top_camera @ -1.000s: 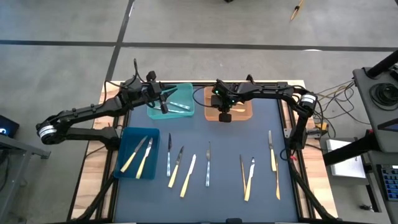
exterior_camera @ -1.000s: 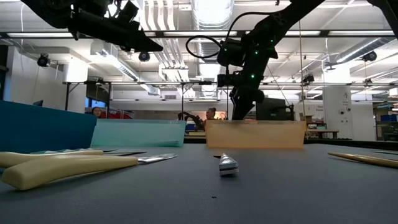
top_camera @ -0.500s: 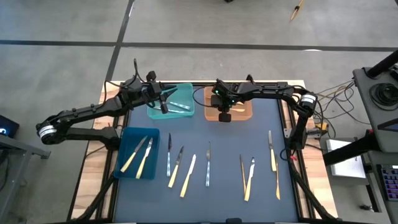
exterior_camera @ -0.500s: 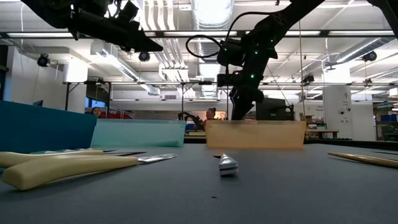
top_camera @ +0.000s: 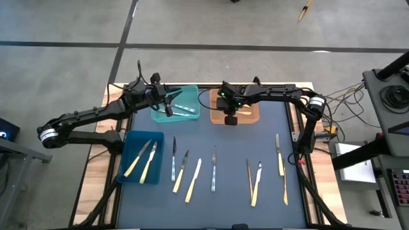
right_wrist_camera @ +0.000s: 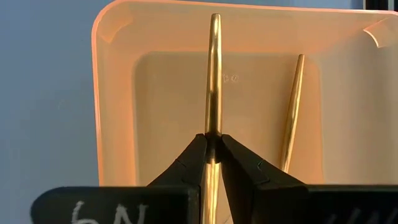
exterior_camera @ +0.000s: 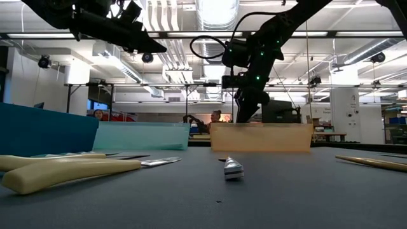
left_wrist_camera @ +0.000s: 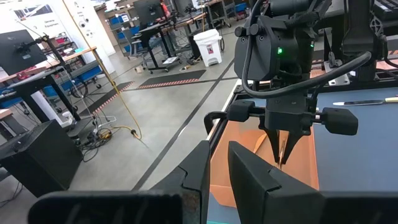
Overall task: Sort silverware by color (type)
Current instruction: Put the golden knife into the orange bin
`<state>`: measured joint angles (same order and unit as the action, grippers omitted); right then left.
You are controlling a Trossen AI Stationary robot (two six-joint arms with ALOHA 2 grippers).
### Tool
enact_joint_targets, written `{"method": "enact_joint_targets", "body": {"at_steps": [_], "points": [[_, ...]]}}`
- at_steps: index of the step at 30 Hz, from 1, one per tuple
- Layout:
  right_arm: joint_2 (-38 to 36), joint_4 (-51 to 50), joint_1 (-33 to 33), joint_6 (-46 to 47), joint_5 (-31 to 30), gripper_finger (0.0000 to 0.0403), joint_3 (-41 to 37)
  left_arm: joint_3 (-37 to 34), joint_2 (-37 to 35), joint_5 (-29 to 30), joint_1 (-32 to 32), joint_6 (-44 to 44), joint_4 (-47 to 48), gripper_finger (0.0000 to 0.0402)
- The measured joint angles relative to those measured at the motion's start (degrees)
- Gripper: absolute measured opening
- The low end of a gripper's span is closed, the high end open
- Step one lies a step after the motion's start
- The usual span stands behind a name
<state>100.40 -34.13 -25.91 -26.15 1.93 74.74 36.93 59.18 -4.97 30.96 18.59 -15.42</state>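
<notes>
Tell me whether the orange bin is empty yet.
Not empty. One orange-tan piece already lies in the orange bin; the right gripper holds a second piece above it.

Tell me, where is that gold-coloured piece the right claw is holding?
The gold-coloured piece hangs in the right gripper, over the orange bin at the table's far edge.

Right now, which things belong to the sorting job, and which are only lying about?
Job:
- silverware on the mat
- orange-tan piece, held by the right gripper
- orange bin, teal bin, blue bin

Lying about:
- cables beside the table
- stick on the floor
</notes>
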Motion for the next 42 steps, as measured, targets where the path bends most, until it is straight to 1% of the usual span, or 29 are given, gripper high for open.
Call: {"method": "enact_joint_targets", "body": {"at_steps": [42], "points": [[-0.02,0.19,0.0,0.79,0.0,0.0029,0.0,0.0,0.0,-0.01,0.02,0.01,-0.01,0.004]]}}
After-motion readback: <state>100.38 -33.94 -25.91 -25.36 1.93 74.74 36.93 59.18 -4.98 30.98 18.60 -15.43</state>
